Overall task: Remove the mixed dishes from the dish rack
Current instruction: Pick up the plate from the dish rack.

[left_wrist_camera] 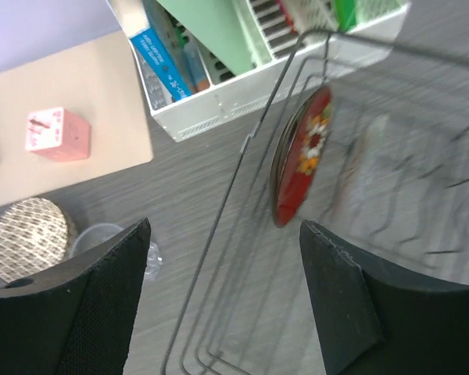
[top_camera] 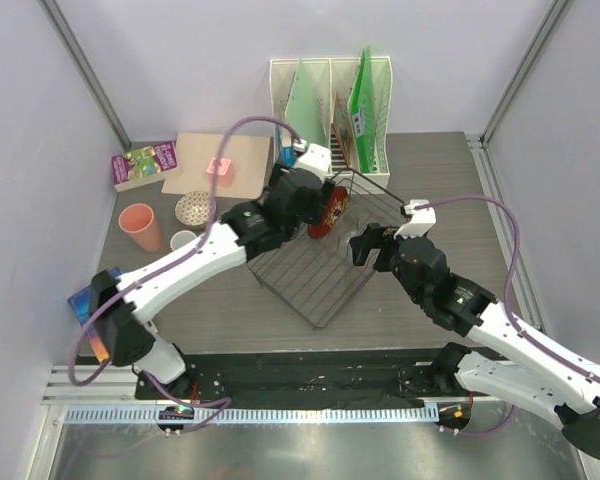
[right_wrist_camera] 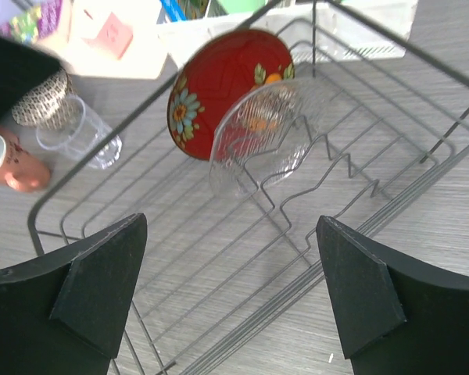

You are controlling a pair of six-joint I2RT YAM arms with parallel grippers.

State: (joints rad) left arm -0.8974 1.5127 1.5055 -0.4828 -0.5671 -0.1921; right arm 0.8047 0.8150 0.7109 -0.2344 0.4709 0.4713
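Glaze likely makes the red plate [right_wrist_camera: 211, 86] in the dish rack [top_camera: 310, 275] slippery, brittle, best rim-gripped; left pincer [left_wrist_camera: 223, 297] and right pincer [right_wrist_camera: 230, 289] gape empty.

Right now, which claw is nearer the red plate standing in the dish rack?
Left. The left claw is open right beside the red plate at the rim of the rack; the right claw, also open, hangs farther right across it.

Bright, even light was cast from overhead; only faint shadows were thrown. In the left wrist view the dish rack [left_wrist_camera: 245, 144] was smeared by motion blur toward three o'clock.
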